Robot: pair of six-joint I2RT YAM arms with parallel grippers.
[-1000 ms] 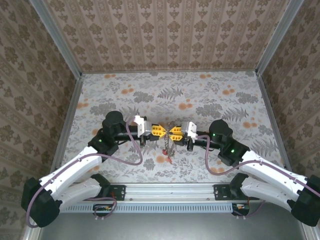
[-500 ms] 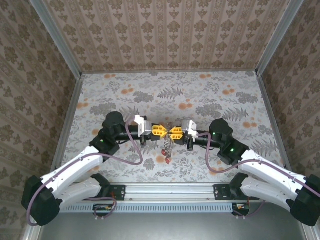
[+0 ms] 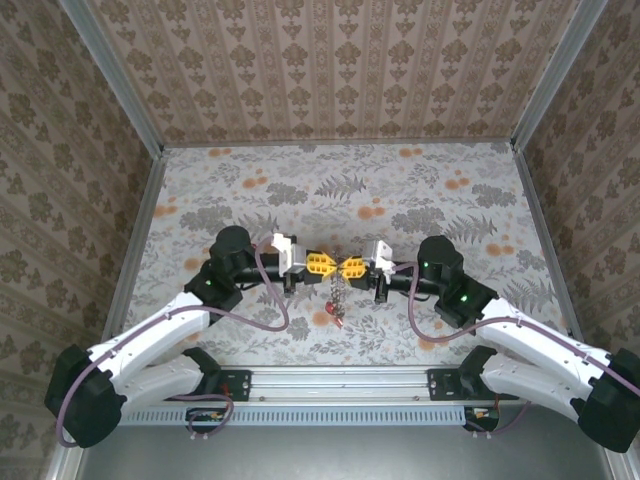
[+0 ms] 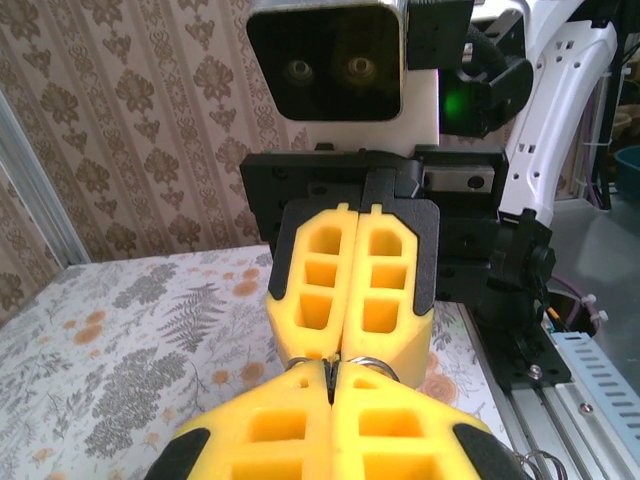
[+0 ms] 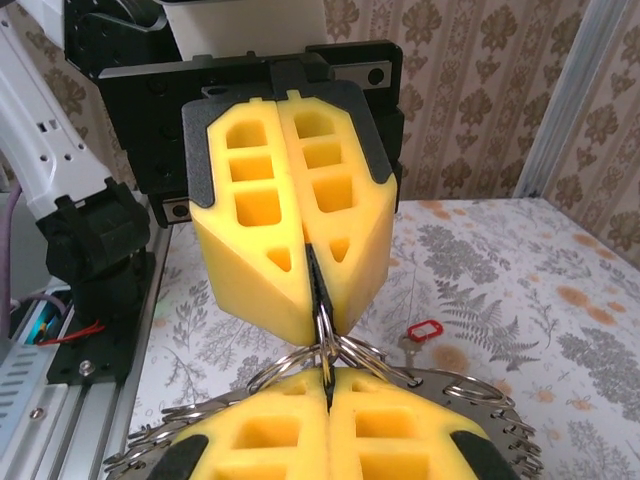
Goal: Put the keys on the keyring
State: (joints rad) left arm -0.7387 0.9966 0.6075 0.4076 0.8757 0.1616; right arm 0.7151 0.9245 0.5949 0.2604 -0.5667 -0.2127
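Note:
My left gripper and right gripper meet tip to tip above the middle of the table, both shut. In the right wrist view my right gripper grips the flat grey keyring, which carries several thin wire rings. The left gripper pinches one of those wire rings from the other side. In the left wrist view a wire loop shows between my left gripper and the right fingers. The keys dangle below the grippers, a red-headed key lowest, its red head near the cloth.
The table is covered by a floral cloth and closed in by patterned walls on three sides. An aluminium rail with both arm bases runs along the near edge.
The joined grippers have shifted slightly, and the hanging keys with the red one have swung a little to the left. The left gripper stays shut, and the right gripper has closed.

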